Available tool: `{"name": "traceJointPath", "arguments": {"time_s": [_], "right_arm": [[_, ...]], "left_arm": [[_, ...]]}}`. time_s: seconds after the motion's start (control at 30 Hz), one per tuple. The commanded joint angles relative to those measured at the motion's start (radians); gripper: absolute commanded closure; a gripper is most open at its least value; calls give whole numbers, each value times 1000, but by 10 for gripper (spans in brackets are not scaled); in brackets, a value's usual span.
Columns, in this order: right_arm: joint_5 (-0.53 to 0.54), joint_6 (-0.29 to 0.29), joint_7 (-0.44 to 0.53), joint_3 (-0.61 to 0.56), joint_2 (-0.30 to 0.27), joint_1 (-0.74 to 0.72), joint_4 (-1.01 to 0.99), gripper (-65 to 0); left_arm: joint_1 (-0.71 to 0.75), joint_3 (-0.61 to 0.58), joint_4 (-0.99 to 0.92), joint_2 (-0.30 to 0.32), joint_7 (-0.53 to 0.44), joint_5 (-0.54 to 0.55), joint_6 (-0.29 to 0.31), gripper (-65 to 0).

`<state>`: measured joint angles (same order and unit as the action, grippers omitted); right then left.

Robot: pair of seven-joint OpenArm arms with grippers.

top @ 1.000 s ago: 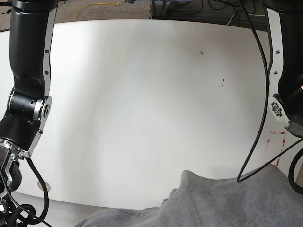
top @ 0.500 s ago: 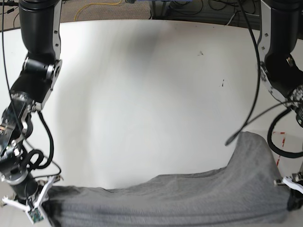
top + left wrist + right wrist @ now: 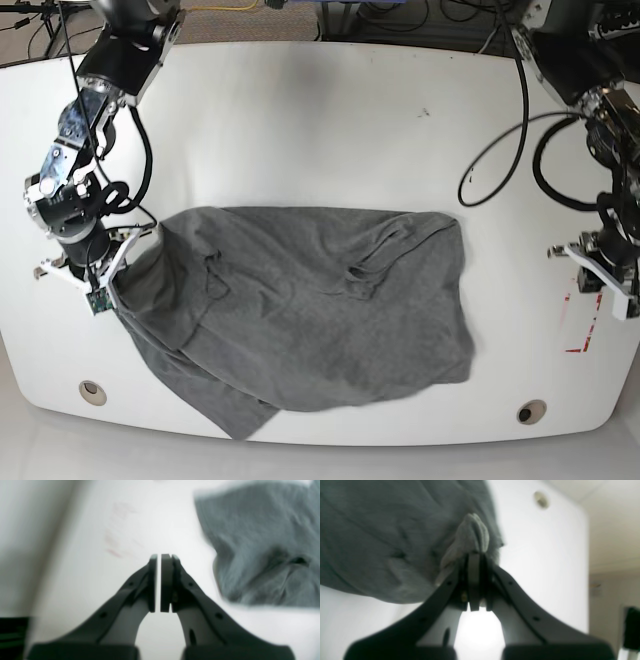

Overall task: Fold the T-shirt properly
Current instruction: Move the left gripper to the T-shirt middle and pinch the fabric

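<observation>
The grey T-shirt (image 3: 310,300) lies spread and rumpled across the middle of the white table (image 3: 300,120). My right gripper (image 3: 108,288) is at the shirt's left edge. In the right wrist view it (image 3: 476,555) is shut on a bunched fold of the cloth (image 3: 472,533). My left gripper (image 3: 600,280) is over bare table to the right of the shirt, apart from it. In the left wrist view it (image 3: 159,558) is shut with nothing between the pads, and the shirt's edge (image 3: 262,542) lies to its right.
Red tape marks (image 3: 582,320) lie on the table by the left gripper. Two round holes (image 3: 92,392) (image 3: 531,412) sit near the front edge. A black cable loop (image 3: 495,165) hangs over the table at the right. Cables lie on the floor behind the table.
The shirt came up from the near edge onto the table and now lies spread. Both arms moved toward the far side. The left gripper has let go of the cloth; the right still holds it.
</observation>
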<state>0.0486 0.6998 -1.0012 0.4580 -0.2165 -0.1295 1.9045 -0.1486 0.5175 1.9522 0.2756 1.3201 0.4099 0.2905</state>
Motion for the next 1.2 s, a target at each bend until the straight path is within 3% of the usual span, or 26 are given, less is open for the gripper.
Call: {"name": "traceJointPath", "arguments": {"time_s": [0.0, 0.33, 0.73, 1.07, 1.17], "right_arm": [[-11, -2, 46, 20, 1, 44, 22, -2], [-8, -2, 137, 26, 38, 205, 20, -2], [-6, -2, 141, 22, 38, 215, 23, -2], [-5, -2, 143, 22, 39, 215, 22, -2], [-5, -2, 143, 22, 39, 215, 22, -2]], "left_arm": [[43, 30, 19, 30, -23, 24, -4, 0], [221, 22, 17, 30, -115, 82, -4, 0], [157, -150, 8, -60, -116, 79, -4, -15], [28, -343, -83, -160, -149, 76, -10, -440], [-9, -376, -142, -180, -169, 76, -10, -507]]}}
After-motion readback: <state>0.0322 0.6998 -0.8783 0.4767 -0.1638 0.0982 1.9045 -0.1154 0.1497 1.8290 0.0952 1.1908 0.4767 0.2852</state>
